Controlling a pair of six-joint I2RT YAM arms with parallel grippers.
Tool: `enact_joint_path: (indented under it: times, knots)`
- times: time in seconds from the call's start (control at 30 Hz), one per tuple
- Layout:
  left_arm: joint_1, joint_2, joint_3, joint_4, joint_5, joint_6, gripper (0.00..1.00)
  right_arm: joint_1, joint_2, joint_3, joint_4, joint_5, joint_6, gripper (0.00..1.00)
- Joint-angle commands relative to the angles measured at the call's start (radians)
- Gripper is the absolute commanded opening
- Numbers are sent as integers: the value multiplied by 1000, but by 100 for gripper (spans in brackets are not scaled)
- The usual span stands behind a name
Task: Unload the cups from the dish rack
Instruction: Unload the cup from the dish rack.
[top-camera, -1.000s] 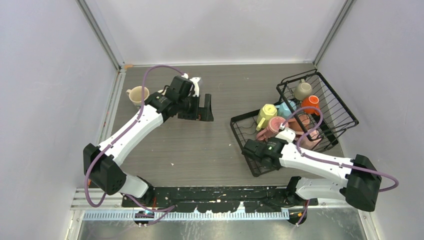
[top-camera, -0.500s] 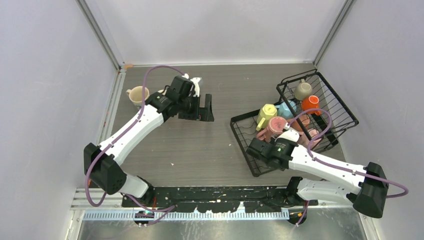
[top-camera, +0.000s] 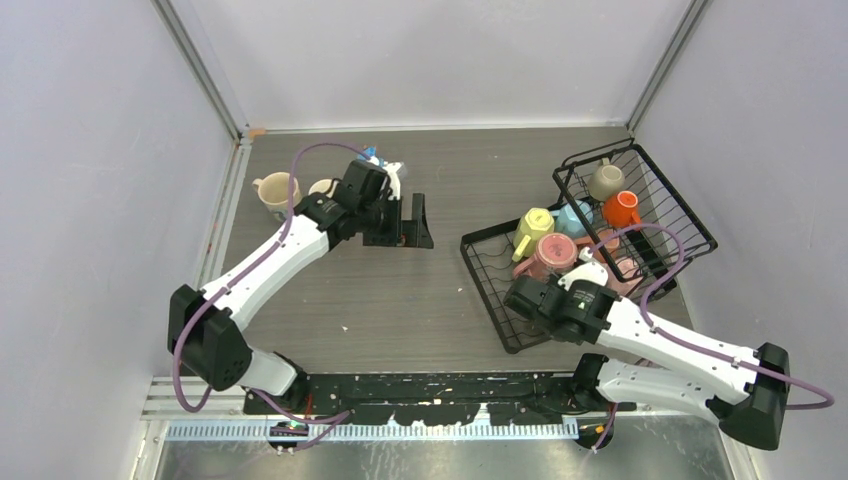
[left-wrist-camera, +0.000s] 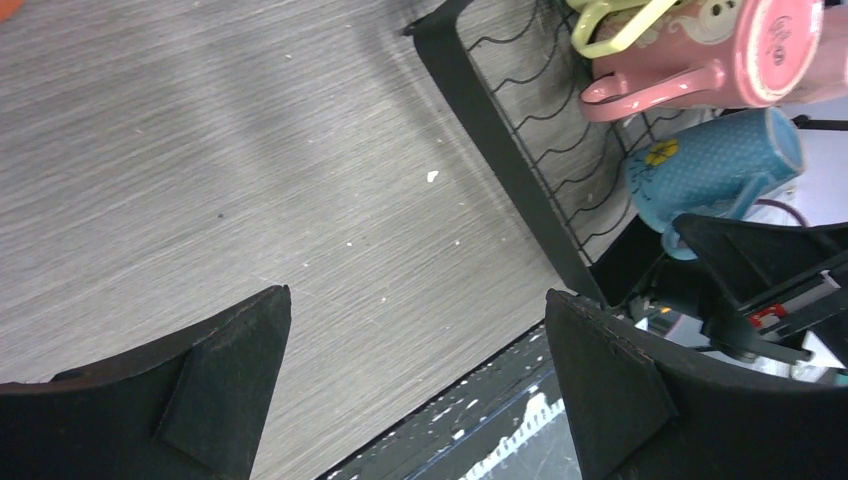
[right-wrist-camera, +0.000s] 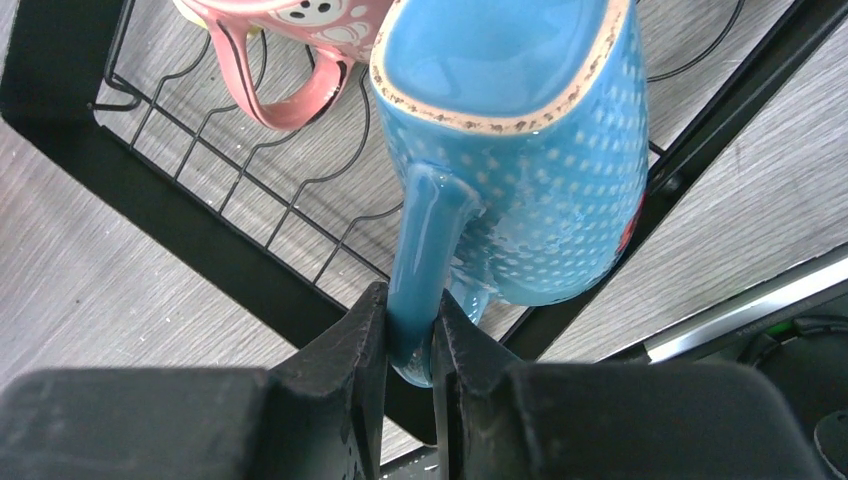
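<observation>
Cups (top-camera: 552, 252) crowd the dish rack (top-camera: 676, 205) at three o'clock overhead; two cream ones (top-camera: 275, 190) sit out on the counter (top-camera: 440, 310) at ten. Left wrist: left pincer (left-wrist-camera: 415, 303) spread wide, empty. Right wrist: right pincer (right-wrist-camera: 408, 320) pinches the blue cup (right-wrist-camera: 540, 190) by its handle above the rack. By my count, most are left to unload.

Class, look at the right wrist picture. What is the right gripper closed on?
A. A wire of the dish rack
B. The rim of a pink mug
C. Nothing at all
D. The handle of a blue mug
D: in the right wrist view the right gripper is clamped on the handle of the blue dotted mug, one finger on each side of it.
</observation>
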Motion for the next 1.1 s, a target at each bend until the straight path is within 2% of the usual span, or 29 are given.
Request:
enact_joint_path:
  times: [0.0,0.17,0.7,0.97,1.07]
  knots:
    - [-3,-69,-49,113,83,-89,100,4,-28,46,2,11,25,1]
    - [-3,-120,-167,276,161,-259,100,4,-46,67,7,-22,21,1]
    - [-5,-194,-412,662,235,-682,100,5,-67,143,49,-135,-21,1]
    - [-12,-190,-514,823,233,-843,100,4,-71,198,61,-167,-60,1]
    - [-25,-183,-512,834,231,-843,100,5,-71,215,80,-176,-73,1]
